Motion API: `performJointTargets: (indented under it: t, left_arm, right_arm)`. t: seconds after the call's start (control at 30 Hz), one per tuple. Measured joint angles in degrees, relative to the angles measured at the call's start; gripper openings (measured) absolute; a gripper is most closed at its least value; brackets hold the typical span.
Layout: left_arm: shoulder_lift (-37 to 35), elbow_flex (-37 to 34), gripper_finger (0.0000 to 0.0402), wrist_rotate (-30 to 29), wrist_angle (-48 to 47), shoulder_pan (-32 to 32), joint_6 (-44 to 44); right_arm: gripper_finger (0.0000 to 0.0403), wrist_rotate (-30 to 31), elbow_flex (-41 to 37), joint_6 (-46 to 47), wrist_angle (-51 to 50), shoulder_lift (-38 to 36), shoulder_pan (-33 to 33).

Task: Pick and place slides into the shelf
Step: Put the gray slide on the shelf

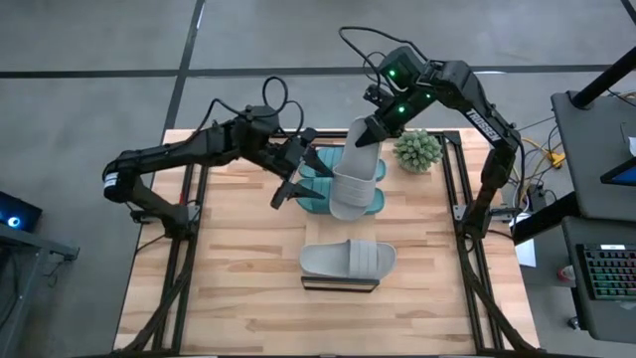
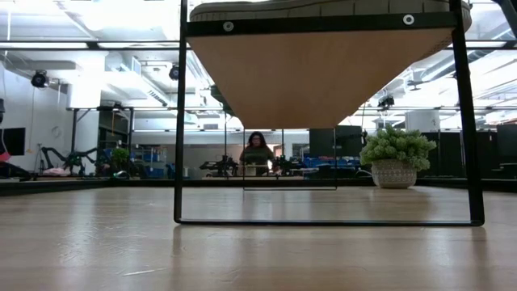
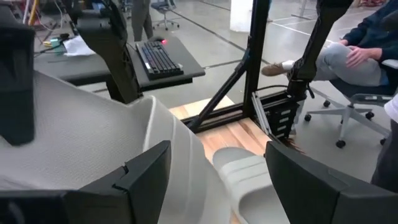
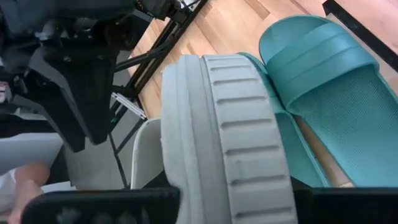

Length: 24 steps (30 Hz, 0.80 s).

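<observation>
Rubbery and light, the grey slide [image 1: 355, 179] is clamped at its heel end by the right gripper [image 1: 368, 134], above the teal slides [image 1: 320, 177]. Beside them, the left gripper [image 1: 290, 182] is held spread apart.

Looked like a robotics lab or open workshop hall. Grey concrete floor [image 1: 89, 50] all round a wooden surface [image 1: 238, 288] on a dark metal frame [image 1: 179, 249], with cables [image 1: 542, 149] trailing off one side. Beside it, a dark desk [image 1: 596, 149] carrying a backlit keyboard [image 1: 608, 273]; a dark device with a blue light on a stand close by. High ceiling with exposed ducts [image 2: 129, 77] and strip lights. Far back, rows of black racks and equipment [image 2: 331, 162] and a person [image 2: 257, 153] seated at a bench. Nearer, another person on a wheeled office chair [image 3: 348, 121]. A potted plant [image 2: 394, 158] as the only decoration.
</observation>
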Motion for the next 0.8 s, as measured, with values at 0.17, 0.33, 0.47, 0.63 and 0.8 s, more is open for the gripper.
performJointTargets:
  t: [0.17,0.33,0.47,0.63,0.8]
  left_arm:
    - [1.7,1.6,0.0246,-0.6,-0.1,0.0,0.1]
    - [3.1,3.3,0.0246,-2.4,0.0,0.1,0.1]
    - [4.2,3.8,0.0246,-2.7,0.5,0.1,0.1]
    - [5.2,3.7,0.0246,-2.6,-1.3,0.1,0.1]
    - [5.3,3.6,0.0246,-2.5,-1.1,0.0,-0.2]
  right_arm:
    - [0.0044,-1.3,0.0,1.6,-0.9,0.0,0.3]
    - [0.0044,-1.5,0.0,2.5,-1.3,0.0,1.7]
    - [0.0044,-1.5,0.0,2.6,-1.4,0.0,2.8]
    - [0.0044,-1.3,0.0,3.3,-1.6,0.0,3.3]
    - [0.0044,-1.0,0.0,3.6,-1.7,0.0,3.3]
